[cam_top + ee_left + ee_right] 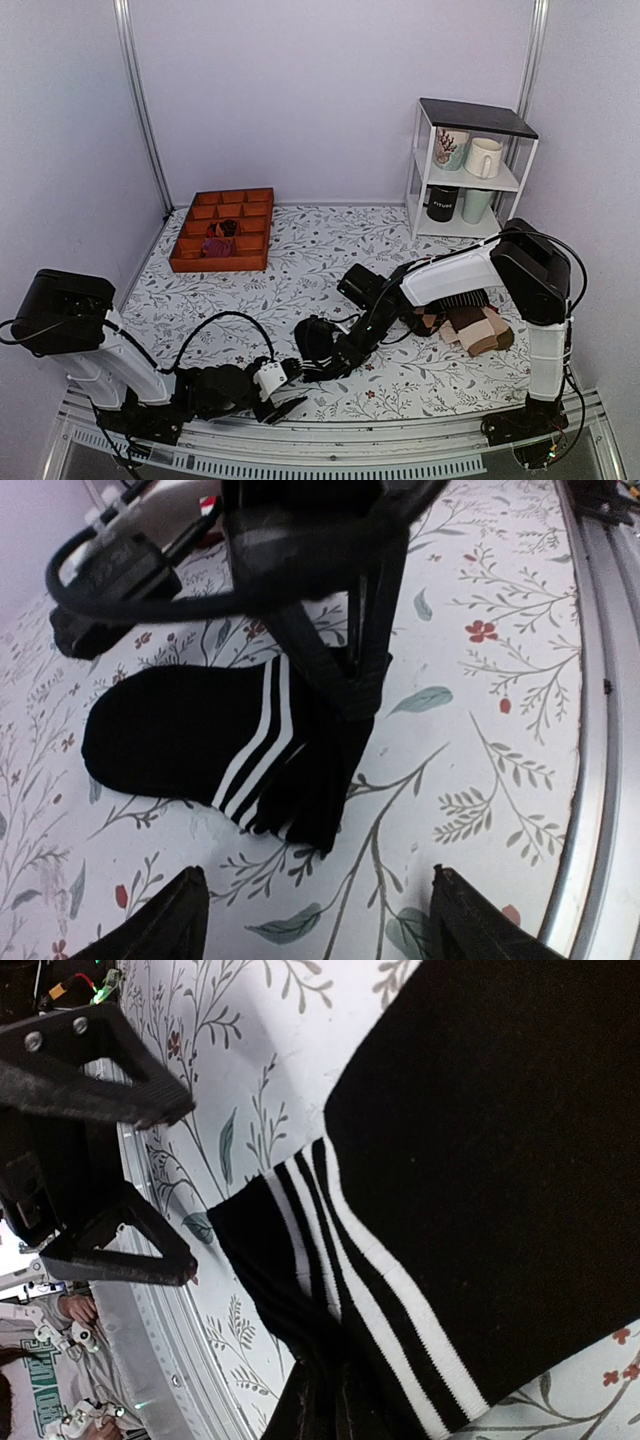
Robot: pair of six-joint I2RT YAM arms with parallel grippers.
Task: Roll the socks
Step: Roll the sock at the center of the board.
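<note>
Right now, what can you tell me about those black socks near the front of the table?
The socks are black, soft-looking knit fabric with three thin white stripes across one end. They lie mostly flat on the flower-patterned table, close to its front edge, with the rounded end spread out. The striped end is bunched up where the right gripper pinches it shut. The left gripper stands open close by, not touching them.

White floral-print table (300, 250). Lying on it: black white-striped fabric socks (318, 345) near front, brown-and-tan fabric heap (478, 328) at right. Standing at back: orange compartmented tray (220, 267) left, white shelf rack (475, 116) right.
</note>
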